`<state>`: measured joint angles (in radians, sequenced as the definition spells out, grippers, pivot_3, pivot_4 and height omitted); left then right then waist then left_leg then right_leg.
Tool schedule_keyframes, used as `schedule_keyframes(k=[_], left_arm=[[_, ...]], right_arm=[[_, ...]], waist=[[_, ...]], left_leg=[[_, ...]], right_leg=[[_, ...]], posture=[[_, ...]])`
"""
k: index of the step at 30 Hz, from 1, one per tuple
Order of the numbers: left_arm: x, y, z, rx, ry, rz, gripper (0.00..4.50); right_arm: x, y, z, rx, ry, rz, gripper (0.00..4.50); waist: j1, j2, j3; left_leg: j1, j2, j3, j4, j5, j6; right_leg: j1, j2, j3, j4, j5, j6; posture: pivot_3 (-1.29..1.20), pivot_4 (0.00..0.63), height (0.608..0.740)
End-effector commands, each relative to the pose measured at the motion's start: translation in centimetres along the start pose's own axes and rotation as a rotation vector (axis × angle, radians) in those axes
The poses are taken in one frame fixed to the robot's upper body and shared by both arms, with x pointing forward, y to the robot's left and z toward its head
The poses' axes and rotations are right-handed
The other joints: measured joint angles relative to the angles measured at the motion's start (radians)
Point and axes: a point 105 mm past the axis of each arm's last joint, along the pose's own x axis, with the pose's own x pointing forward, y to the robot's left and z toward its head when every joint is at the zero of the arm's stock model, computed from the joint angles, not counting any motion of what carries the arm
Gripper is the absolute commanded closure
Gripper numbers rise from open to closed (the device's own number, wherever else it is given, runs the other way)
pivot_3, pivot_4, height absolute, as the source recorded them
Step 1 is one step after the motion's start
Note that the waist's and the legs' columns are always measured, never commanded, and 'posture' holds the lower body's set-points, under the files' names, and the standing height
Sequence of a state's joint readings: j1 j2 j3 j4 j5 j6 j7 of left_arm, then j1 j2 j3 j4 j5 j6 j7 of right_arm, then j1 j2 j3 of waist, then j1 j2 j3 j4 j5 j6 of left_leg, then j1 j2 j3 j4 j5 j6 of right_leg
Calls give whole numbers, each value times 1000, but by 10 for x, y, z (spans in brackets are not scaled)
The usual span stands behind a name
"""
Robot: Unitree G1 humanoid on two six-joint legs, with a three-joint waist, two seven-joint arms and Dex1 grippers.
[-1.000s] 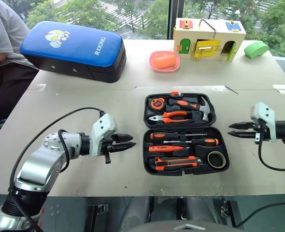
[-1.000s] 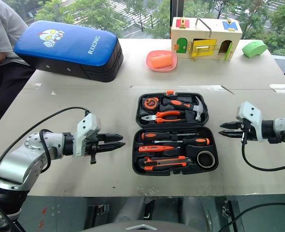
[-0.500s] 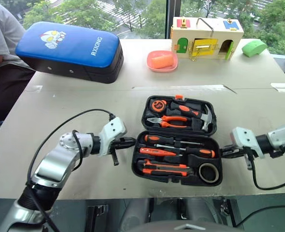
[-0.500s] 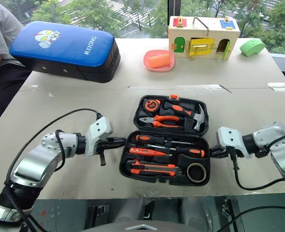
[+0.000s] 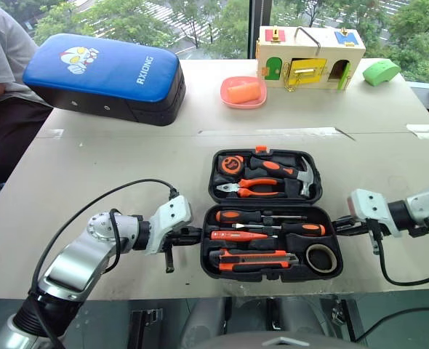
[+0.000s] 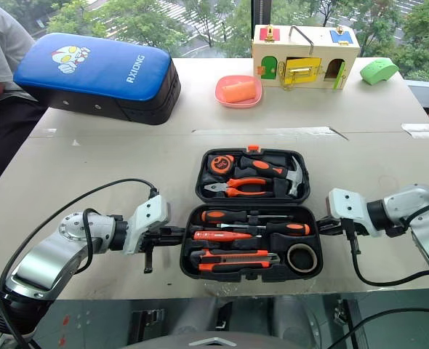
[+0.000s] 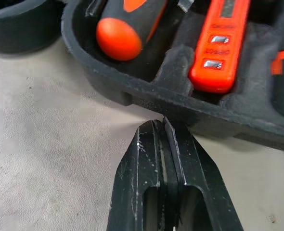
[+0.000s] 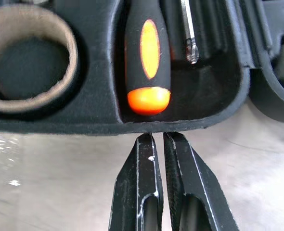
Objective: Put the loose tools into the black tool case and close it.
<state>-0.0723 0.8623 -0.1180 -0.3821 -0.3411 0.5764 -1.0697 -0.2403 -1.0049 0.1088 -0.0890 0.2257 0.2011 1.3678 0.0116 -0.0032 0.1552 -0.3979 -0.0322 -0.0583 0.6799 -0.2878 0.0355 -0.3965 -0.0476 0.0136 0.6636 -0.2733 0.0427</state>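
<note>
The black tool case [image 5: 268, 277] lies open at the table's front middle. Its near half holds two black-and-orange screwdrivers [image 5: 236, 217] [image 5: 305, 229], the slim orange tester [image 5: 233, 235], the utility knife [image 5: 254, 259] and the tape roll [image 5: 321, 257]. My left gripper [image 5: 195, 234] is shut and empty, its tips against the case's left wall [image 7: 147, 94]. My right gripper [image 5: 338, 225] is shut too, and its tips [image 8: 159, 137] meet the right wall beside a screwdriver handle [image 8: 149, 57].
The far half of the case holds a tape measure [image 5: 233, 162], pliers [image 5: 251, 189] and a hammer [image 5: 291, 173]. Behind are a blue padded bag [image 5: 105, 76], a pink dish [image 5: 246, 91], a wooden latch box [image 5: 310, 57] and a green object [image 5: 384, 72]. A person [image 5: 3, 65] sits far left.
Both grippers came in from either side to the walls of the case's near half. The case, skewed half a second ago, lies square to the table edge again.
</note>
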Motion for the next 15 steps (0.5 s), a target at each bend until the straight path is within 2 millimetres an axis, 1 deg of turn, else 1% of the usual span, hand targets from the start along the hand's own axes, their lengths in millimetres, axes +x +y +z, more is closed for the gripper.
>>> schedule_keyframes(k=[1, 4, 5, 7, 9, 10, 11, 12, 13, 14, 15], left_arm=[[-12, 5, 0, 13, 5, 24, 4454], [-31, 15, -15, -58, 46, 78, 4454], [-37, 16, -18, -84, 50, 82, 4156], [-51, 24, -20, -188, 23, 127, 3561], [-60, 35, -15, -275, -26, 175, 2958], [-63, 46, -9, -349, -68, 211, 2400], [-65, 52, -4, -398, -95, 230, 2178], [-65, 58, 1, -444, -121, 239, 1525], [-63, 65, 9, -514, -160, 242, 1252], [-58, 69, 17, -569, -190, 230, 780], [-54, 72, 26, -617, -215, 208, 422]], right_arm=[[-17, -15, 5, -44, 7, -78, 4500], [-24, -21, -1, -11, 22, -134, 4500], [-27, -21, -3, 11, 24, -142, 4500], [-33, -25, -7, 88, 16, -186, 4500], [-37, -32, -6, 183, -20, -241, 4004], [-39, -38, -4, 259, -57, -274, 3735], [-40, -42, -2, 309, -81, -291, 3515], [-40, -46, 0, 353, -104, -302, 2832], [-41, -51, 3, 417, -138, -314, 2532], [-40, -56, 6, 474, -170, -322, 2025], [-39, -60, 10, 522, -196, -326, 1701]], waist=[[0, 0, 0], [0, 0, 0], [0, 0, 0], [0, 0, 0], [0, 0, 0], [0, 0, 0], [3, 1, 0], [4, 0, 0], [4, 0, 0], [4, 0, 0], [4, 0, 0]], left_leg=[[0, 0, 0, 0, 0, 0], [0, 0, 0, -1, 0, 0], [0, 0, 0, -1, 0, 0], [0, 0, 0, -1, 0, 0], [0, 0, 0, -1, 0, 0], [0, 0, 0, -1, 0, 0], [0, 0, -1, -1, 0, 0], [1, 0, -1, 0, 0, 0], [0, 0, -1, 1, 0, 0], [0, 0, -2, 3, 0, 0], [-1, -1, -2, 4, 0, 0]], right_leg=[[0, 0, 0, 0, 0, 0], [0, 0, 0, 0, 0, 0], [0, 0, -1, 0, 0, 0], [0, 0, -1, 0, 0, 0], [0, 0, 0, 0, 0, 0], [0, 0, -1, 0, 0, 0], [0, 0, -1, 1, 0, 0], [1, -1, -1, 1, 0, 0], [1, 0, -2, 2, 0, 0], [1, 0, -3, 2, 0, 0], [1, 0, -3, 3, 0, 0]], posture=[[0, 150, 735], [0, 150, 735], [0, 150, 735], [0, 150, 735], [0, 150, 735], [0, 150, 735], [0, 150, 735], [0, 150, 735], [0, 150, 735], [0, 150, 735], [0, 150, 735]])
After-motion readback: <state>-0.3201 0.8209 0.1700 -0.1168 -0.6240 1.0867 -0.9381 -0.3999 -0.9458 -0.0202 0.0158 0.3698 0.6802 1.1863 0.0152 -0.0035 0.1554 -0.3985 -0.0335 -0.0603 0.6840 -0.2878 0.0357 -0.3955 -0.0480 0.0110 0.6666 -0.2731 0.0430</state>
